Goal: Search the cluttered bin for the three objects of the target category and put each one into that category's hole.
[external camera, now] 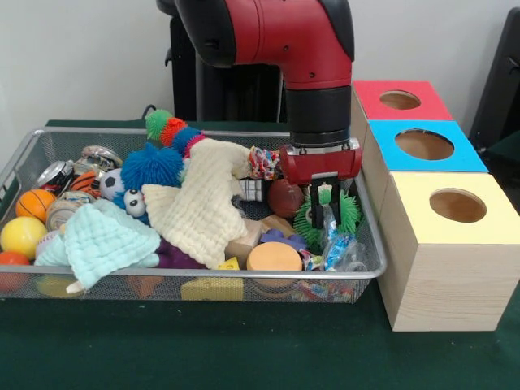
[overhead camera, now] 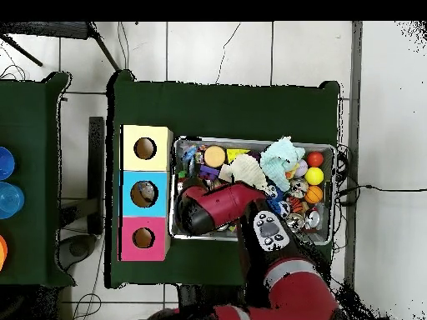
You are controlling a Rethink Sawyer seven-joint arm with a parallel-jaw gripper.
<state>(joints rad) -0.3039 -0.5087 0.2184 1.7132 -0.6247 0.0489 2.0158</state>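
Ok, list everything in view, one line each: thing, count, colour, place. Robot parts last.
bin: one, silver mesh, on the green table.
water bottle: one seen, clear with blue label, bin corner nearest the boxes.
cloths: two, cream and mint, on top of the clutter.
balls: several, yellow and orange, bin end away from the boxes.
cans: at least two, shiny metal, far corner behind the balls.
spiky toys: blue mid-bin, green at the bin end by the boxes.
boxes: three, wood, tops red, blue, yellow, beside the bin.
red-top hole: one, farthest box.
tool: one, black, lowered over the bottle.
arm: one, red and black.
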